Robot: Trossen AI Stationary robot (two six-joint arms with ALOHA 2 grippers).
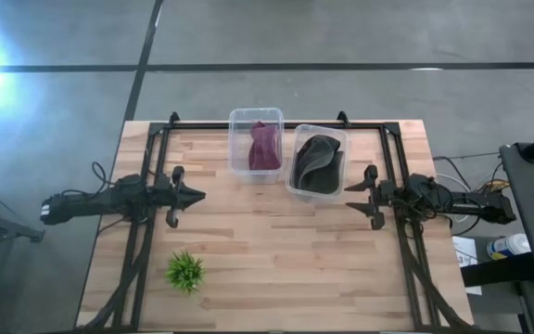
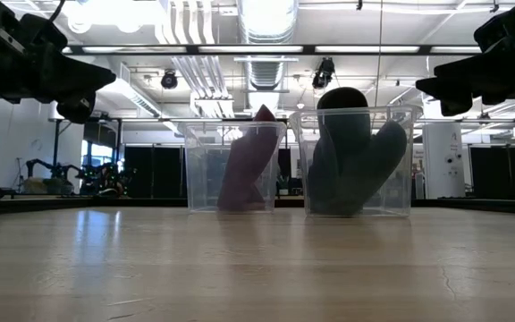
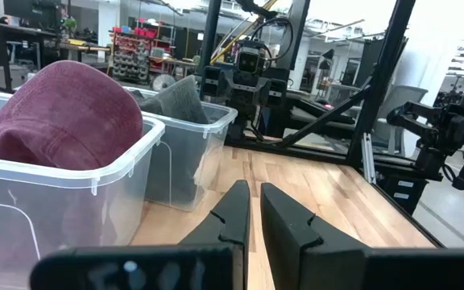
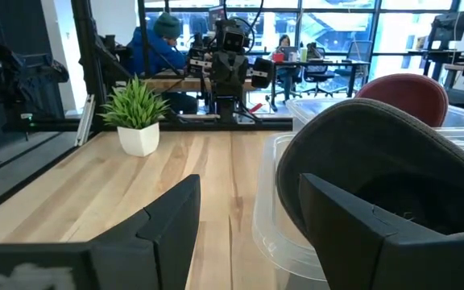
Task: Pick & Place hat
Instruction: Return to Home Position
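Observation:
A maroon hat (image 1: 265, 147) (image 3: 63, 105) stands inside the left clear bin (image 1: 239, 116), its crown rising above the rim. A dark grey hat (image 1: 317, 162) (image 4: 377, 153) sits in the right clear bin (image 1: 297, 188), also poking over the rim (image 2: 351, 134). My left gripper (image 1: 198, 196) (image 3: 255, 211) hovers above the table, left of the bins, shut and holding nothing. My right gripper (image 1: 349, 188) (image 4: 248, 213) hovers just right of the grey hat's bin, open and holding nothing.
A small potted plant (image 1: 184, 271) (image 4: 138, 113) stands near the table's near-left part. The two bins sit side by side at the far middle. Bare wood (image 1: 286, 250) lies between the arms and toward the near edge. People sit at desks in the room beyond (image 4: 163, 40).

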